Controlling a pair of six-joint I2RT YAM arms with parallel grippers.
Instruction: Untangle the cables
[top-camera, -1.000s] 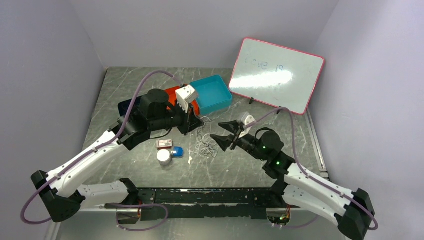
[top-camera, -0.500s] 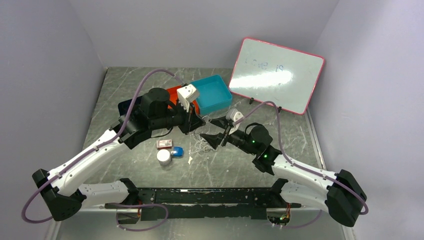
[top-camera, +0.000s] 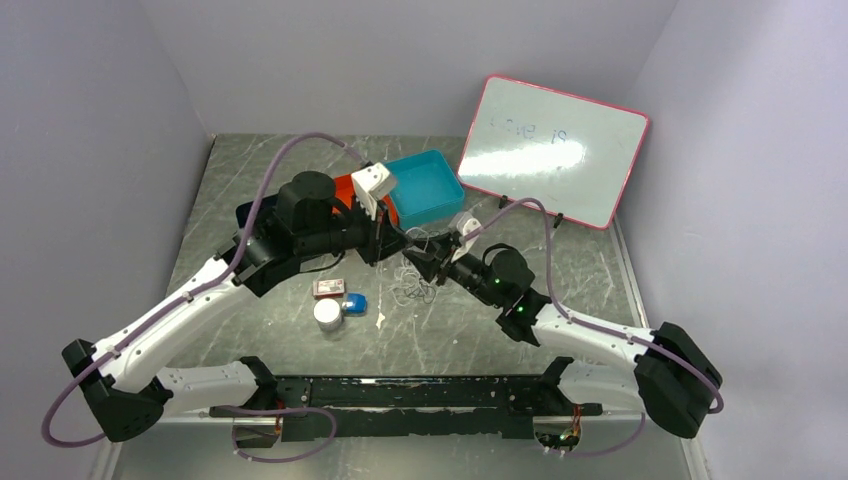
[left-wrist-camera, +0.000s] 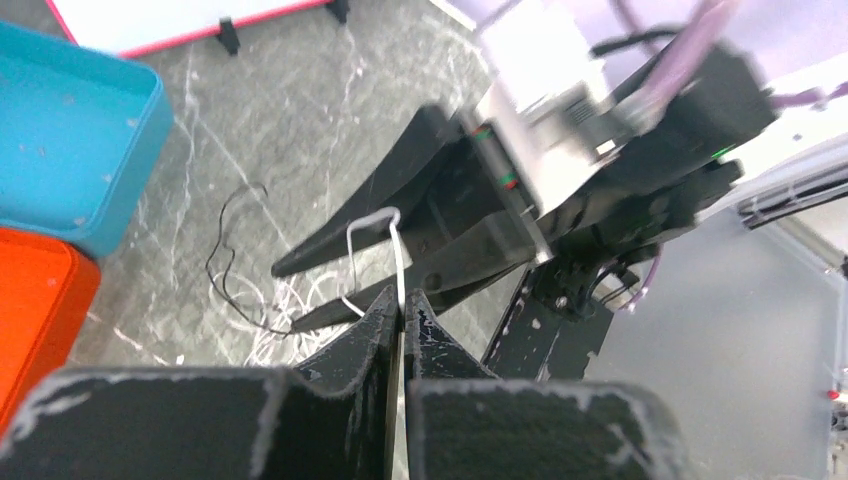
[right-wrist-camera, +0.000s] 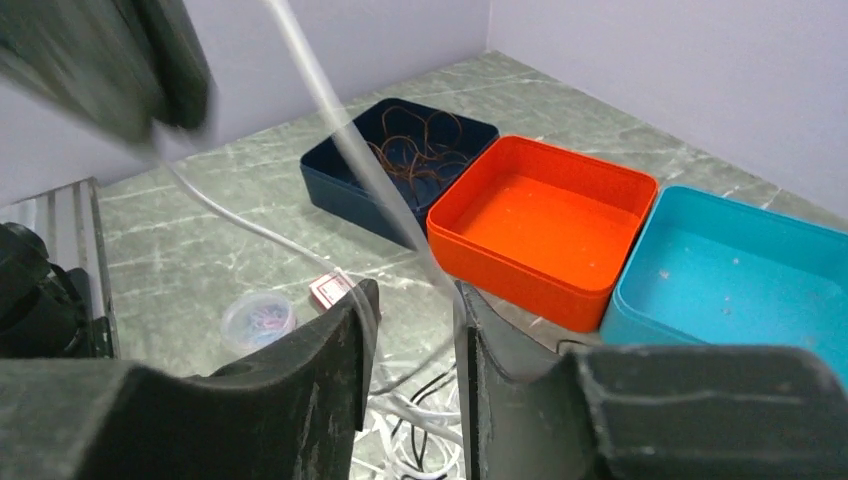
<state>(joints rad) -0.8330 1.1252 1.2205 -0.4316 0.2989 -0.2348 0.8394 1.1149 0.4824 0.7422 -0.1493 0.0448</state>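
Observation:
The cables (top-camera: 410, 287) lie in a loose white and black tangle on the table centre; the pile also shows in the left wrist view (left-wrist-camera: 270, 300) and the right wrist view (right-wrist-camera: 440, 425). My left gripper (top-camera: 386, 240) is shut on a white cable (left-wrist-camera: 398, 255) and holds it up from the pile. My right gripper (top-camera: 421, 259) is open, close beside the left one. In the right wrist view the raised white cable (right-wrist-camera: 385, 195) runs down between the right gripper's (right-wrist-camera: 412, 305) spread fingers (right-wrist-camera: 340, 345). Those fingers (left-wrist-camera: 400, 190) show beyond my left gripper (left-wrist-camera: 402, 297).
A dark blue box (right-wrist-camera: 400, 150) of brown bands, an orange box (right-wrist-camera: 545, 225) and a teal box (right-wrist-camera: 740, 270) stand behind the pile. A clear round tub (top-camera: 327, 313), a small pink box (top-camera: 328, 288) and a blue item (top-camera: 355, 304) lie left of it. A whiteboard (top-camera: 555, 150) leans at back right.
My right arm has swung left and forward, bringing its open jaws up to the left gripper and around the raised white cable. The left gripper has barely moved.

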